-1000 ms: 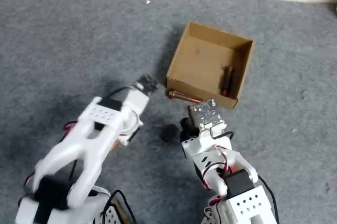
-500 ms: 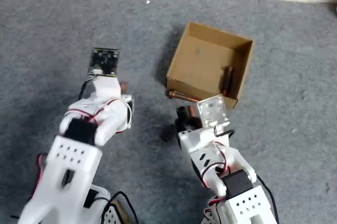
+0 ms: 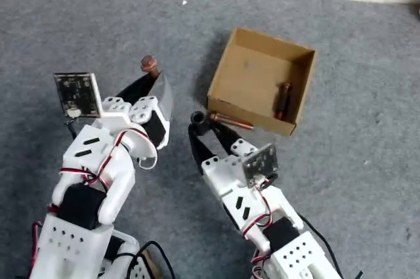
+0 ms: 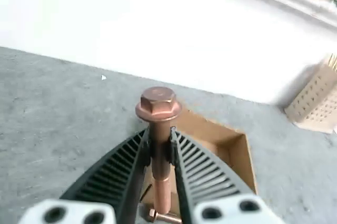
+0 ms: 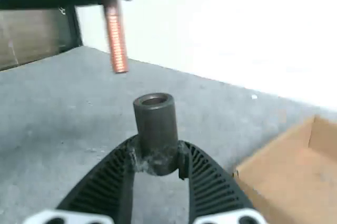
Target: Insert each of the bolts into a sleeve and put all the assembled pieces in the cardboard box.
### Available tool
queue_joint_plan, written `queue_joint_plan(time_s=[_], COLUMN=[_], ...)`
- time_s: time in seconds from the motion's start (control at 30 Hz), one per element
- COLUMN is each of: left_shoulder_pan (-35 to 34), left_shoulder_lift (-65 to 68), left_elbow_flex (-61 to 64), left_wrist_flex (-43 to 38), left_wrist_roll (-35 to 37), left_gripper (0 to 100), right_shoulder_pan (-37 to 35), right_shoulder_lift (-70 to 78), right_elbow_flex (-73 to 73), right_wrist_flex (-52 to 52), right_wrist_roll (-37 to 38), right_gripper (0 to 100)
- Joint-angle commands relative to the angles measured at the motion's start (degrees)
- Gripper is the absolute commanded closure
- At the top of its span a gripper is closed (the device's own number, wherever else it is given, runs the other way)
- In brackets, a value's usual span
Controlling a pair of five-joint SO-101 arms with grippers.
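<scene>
My left gripper [image 3: 153,81] is shut on a copper bolt [image 3: 149,64], held up above the carpet left of the cardboard box [image 3: 226,74]; in the left wrist view the bolt [image 4: 159,129] stands between the fingers of that gripper [image 4: 159,142], hex head outward. My right gripper [image 3: 205,136] is shut on a black sleeve [image 3: 198,119], a short way right of the bolt. In the right wrist view the sleeve [image 5: 155,124] sits in the gripper [image 5: 157,156], open end up, with the bolt's threaded end [image 5: 116,42] hanging beyond it.
A second copper bolt [image 3: 230,120] lies on the carpet against the box's near wall. One assembled piece [image 3: 283,100] lies inside the box at its right side. Grey carpet extends open to the left and far side.
The right gripper closed on the black sleeve on the carpet and lifted it toward the left. The left arm rose and turned, bringing its bolt up and head outward.
</scene>
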Motion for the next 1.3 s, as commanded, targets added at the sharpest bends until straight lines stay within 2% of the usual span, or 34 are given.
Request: queue_joint_plan(time_s=[0.0,0.17,0.3,0.4,0.7,0.8,0.97,1.17,1.27], left_shoulder_pan=[3.8,9.3,9.1,9.4,11.6,12.6,14.7,14.7,14.8], left_shoulder_lift=[-1.7,-1.7,-1.8,-1.8,-5.2,-9.2,-11.8,-8.9,-7.4], left_elbow_flex=[0.8,6.4,9.5,9.6,10.1,10.9,16.5,17.4,17.5], left_wrist_flex=[-2.5,-9.7,-18.8,-22.2,-22.5,-18.8,-18.2,-20.0,-23.3], left_wrist_roll=[1.3,1.2,0.8,-2.7,-4.1,-6.8,-7.6,-7.4,-7.4], left_gripper=[99,99,99,99,99,99,99,99,99], right_shoulder_pan=[-0.9,-1.0,-0.7,-0.7,5.2,5.7,5.5,5.4,5.4], right_shoulder_lift=[-0.1,0.1,0.0,-0.1,-0.1,-0.1,-0.1,-0.1,-0.1], right_elbow_flex=[5.9,6.1,6.1,6.1,6.2,6.2,6.2,6.2,6.2], right_wrist_flex=[-4.5,-4.4,-0.5,1.4,1.5,1.5,1.5,1.5,1.5], right_wrist_roll=[1.1,1.3,1.4,1.4,1.5,1.5,1.5,1.5,1.5], right_gripper=[99.3,99.3,99.3,99.3,99.3,99.3,99.3,99.3,99.3])
